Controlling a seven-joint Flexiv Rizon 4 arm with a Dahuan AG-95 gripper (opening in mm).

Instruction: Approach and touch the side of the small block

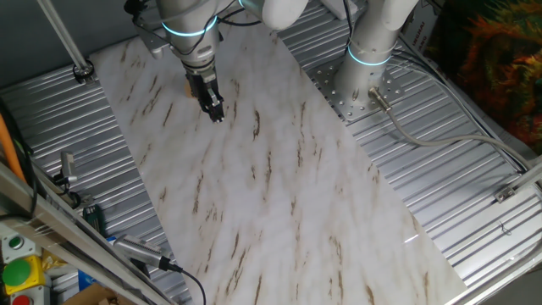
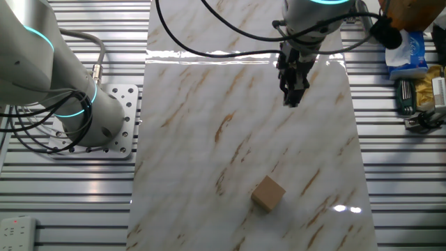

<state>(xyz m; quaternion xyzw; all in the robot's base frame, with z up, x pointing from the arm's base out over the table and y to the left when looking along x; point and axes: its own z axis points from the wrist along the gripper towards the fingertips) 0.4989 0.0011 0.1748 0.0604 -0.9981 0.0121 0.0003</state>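
The small block (image 2: pixel 268 193) is a plain tan cube lying on the marble-patterned board (image 2: pixel 209 160), towards the board's near end in the other fixed view. My gripper (image 2: pixel 292 100) hangs above the board well beyond the block, pointing down, with a wide stretch of board between them. Its fingers look pressed together with nothing held. In one fixed view the gripper (image 1: pixel 217 113) stands over the far part of the board, and I cannot make out the block there; the arm may cover it.
The robot base (image 1: pixel 364 80) is bolted on a plate beside the board. A cable (image 1: pixel 440 140) runs across the ribbed metal table. Tools and boxes (image 2: pixel 418 90) lie off the board's edge, and a clamp post (image 1: pixel 82 69) stands at one corner.
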